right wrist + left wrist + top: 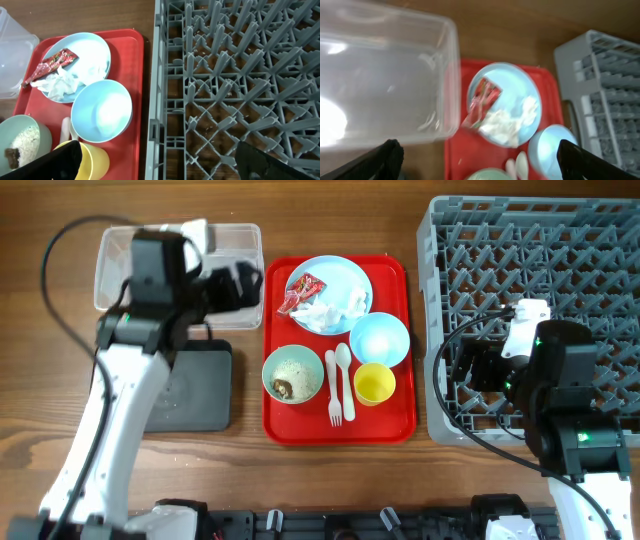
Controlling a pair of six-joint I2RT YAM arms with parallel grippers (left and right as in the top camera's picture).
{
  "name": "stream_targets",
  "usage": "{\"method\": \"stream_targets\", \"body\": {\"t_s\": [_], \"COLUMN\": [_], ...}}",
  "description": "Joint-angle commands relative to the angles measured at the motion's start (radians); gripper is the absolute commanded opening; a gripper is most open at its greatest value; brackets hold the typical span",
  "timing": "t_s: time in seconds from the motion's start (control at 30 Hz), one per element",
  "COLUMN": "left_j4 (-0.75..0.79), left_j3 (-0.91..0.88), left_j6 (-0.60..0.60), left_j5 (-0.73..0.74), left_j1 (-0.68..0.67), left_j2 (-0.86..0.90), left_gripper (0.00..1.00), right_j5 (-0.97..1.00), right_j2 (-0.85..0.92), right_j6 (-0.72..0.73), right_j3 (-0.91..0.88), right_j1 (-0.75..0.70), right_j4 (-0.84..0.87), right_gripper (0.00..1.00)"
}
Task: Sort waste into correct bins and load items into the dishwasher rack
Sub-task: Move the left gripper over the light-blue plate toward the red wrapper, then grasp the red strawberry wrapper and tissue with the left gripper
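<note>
Left pincer (480, 150) apart, empty; right pincer (157, 150) likewise; wrapper (482, 100) on plate (517, 82), print unreadable.

Both grippers turned toward each other, spread wide.
The left gripper (238, 286) faces right, its fingers (380, 160) far apart; the right gripper (466, 370) faces left, its fingers (55, 162) likewise parted.

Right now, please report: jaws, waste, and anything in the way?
Both jaws open, empty. Wrapper and tissue on the plate, on the red tray. Rack holds no dishes. Path looks clear.
</note>
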Motion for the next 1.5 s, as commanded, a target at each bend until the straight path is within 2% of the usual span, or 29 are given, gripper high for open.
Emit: {"method": "stream_targets", "body": {"t_s": [0.0, 0.13, 0.23, 0.5, 0.8, 0.87, 0.9, 0.97, 1.03, 1.1, 1.13, 1.3, 1.47], "left_j4": [0.1, 0.203, 0.246, 0.259, 0.225, 0.219, 0.219, 0.219, 0.211, 0.2, 0.196, 0.194, 0.201], "left_j3": [0.079, 0.079, 0.079, 0.079, 0.078, 0.078, 0.078, 0.078, 0.078, 0.078, 0.078, 0.078, 0.078], "left_j6": [0.016, 0.016, 0.016, 0.069, 0.068, 0.068, 0.068, 0.068, 0.068, 0.068, 0.068, 0.064, 0.064], "left_j5": [-0.006, -0.009, -0.067, -0.143, -0.275, -0.279, -0.281, -0.287, -0.286, -0.287, -0.287, -0.286, -0.286], "left_j1": [-0.094, -0.176, -0.243, -0.369, -0.404, -0.403, -0.403, -0.403, -0.403, -0.403, -0.403, -0.403, -0.382], "left_j2": [0.114, 0.194, 0.27, 0.465, 0.557, 0.564, 0.564, 0.564, 0.564, 0.564, 0.563, 0.541, 0.412], "left_gripper": [1.0, 1.0, 1.0, 1.0, 0.94, 0.85, 0.78, 0.58, 0.23, 0.07, 0.04, 0.04, 0.04], "right_j5": [0.02, 0.021, 0.021, 0.021, 0.021, 0.021, 0.021, 0.021, 0.021, 0.021, 0.021, 0.021, 0.021], "right_j2": [-0.002, -0.002, 0.0, 0.002, 0.002, 0.002, 0.002, 0.002, 0.002, 0.002, 0.002, 0.002, 0.002], "right_j6": [-0.003, -0.005, -0.004, -0.005, -0.005, -0.005, -0.005, -0.005, -0.005, -0.005, -0.005, -0.005, -0.004], "right_j3": [0.021, 0.021, 0.021, 0.021, 0.021, 0.021, 0.021, 0.021, 0.021, 0.021, 0.021, 0.021, 0.021], "right_j1": [0.004, 0.004, 0.004, 0.004, 0.004, 0.004, 0.004, 0.004, 0.004, 0.004, 0.004, 0.004, 0.004], "right_j4": [-0.007, -0.011, -0.011, -0.016, -0.021, -0.021, -0.021, -0.024, -0.03, -0.031, -0.031, -0.034, -0.035], "right_gripper": [1.0, 1.0, 1.0, 1.0, 1.0, 1.0, 1.0, 1.0, 1.0, 1.0, 1.0, 1.0, 1.0]}}
